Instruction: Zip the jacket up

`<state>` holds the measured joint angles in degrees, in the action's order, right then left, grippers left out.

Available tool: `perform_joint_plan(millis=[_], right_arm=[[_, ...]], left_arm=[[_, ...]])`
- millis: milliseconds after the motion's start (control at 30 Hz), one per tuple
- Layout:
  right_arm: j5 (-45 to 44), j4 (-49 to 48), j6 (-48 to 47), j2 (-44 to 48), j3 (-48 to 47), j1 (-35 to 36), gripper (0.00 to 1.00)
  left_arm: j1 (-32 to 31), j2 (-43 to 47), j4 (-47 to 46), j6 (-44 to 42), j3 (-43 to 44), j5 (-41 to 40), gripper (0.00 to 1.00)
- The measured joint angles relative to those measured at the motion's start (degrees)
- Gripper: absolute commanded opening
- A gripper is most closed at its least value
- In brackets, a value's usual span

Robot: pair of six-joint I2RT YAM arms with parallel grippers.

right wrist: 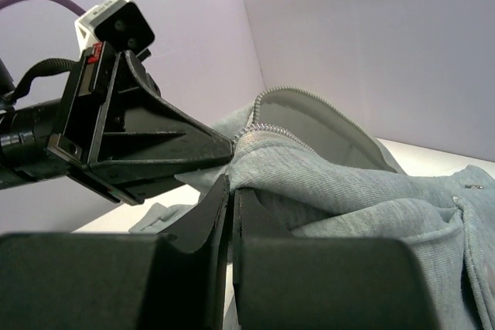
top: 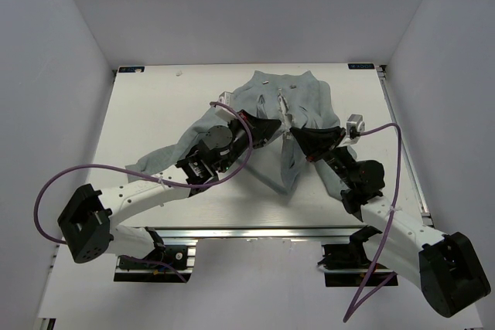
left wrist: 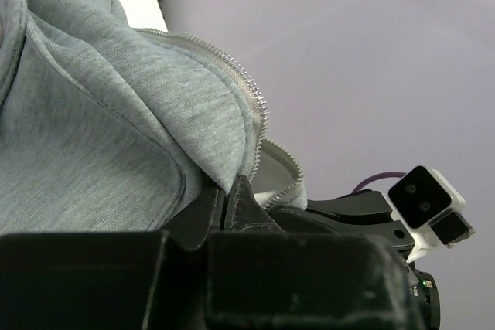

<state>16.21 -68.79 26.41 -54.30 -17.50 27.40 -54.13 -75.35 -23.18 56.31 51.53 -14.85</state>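
The light grey jacket (top: 303,96) lies rumpled at the back middle of the white table, its front open and the zipper teeth (left wrist: 249,86) running along a lifted edge. My left gripper (top: 278,126) comes in from the left and is shut on the jacket's fabric just beside the zipper (left wrist: 230,192). My right gripper (top: 297,136) meets it from the right, tip to tip, and is shut on the jacket's other front edge (right wrist: 232,188), where more zipper teeth (right wrist: 272,126) arch above paler lining. Each wrist view shows the opposite gripper close by.
One sleeve (top: 158,161) trails toward the left front of the table (top: 155,106). Purple cables (top: 46,191) loop off both arms. White walls close in the table at the back and both sides. A metal rail (top: 255,233) runs along the near edge.
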Motion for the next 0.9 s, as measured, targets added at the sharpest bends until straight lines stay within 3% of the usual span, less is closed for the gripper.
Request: perform_joint_plan(millis=[900], right_arm=[[-0.11,1.57,-0.33,-0.02,-1.38,0.00,0.00]], left_arm=[[0.00,-2.16,-2.60,-0.81,0.83,1.03,0.00]])
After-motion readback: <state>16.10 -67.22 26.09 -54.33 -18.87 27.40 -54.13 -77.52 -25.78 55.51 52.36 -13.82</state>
